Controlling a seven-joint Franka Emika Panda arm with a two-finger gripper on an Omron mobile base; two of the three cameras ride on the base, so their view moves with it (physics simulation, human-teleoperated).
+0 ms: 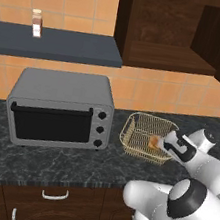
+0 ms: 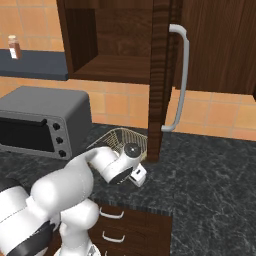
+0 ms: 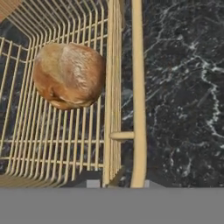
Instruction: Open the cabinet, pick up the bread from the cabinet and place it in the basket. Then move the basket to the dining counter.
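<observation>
The golden wire basket (image 1: 139, 137) stands on the black granite counter, right of the toaster oven. The round tan bread (image 3: 69, 75) lies inside it on the mesh floor, seen also as the bread (image 1: 154, 142) by the near right wall. My gripper (image 3: 120, 181) reaches down over the basket's right side, its fingertips either side of the wall and rim (image 3: 138, 87), open around them. My gripper (image 1: 163, 145) sits at that same edge. Above, the cabinet (image 1: 166, 30) stands open, its door (image 2: 162, 75) swung out edge-on with the silver handle (image 2: 182, 80). The dining counter is out of view.
A grey toaster oven (image 1: 59, 108) stands close left of the basket. A dark shelf (image 1: 57, 45) above it carries a small bottle (image 1: 37, 24). The open cabinet door hangs just right of and above the basket (image 2: 122, 137). Granite counter (image 2: 210, 165) stretches to the right.
</observation>
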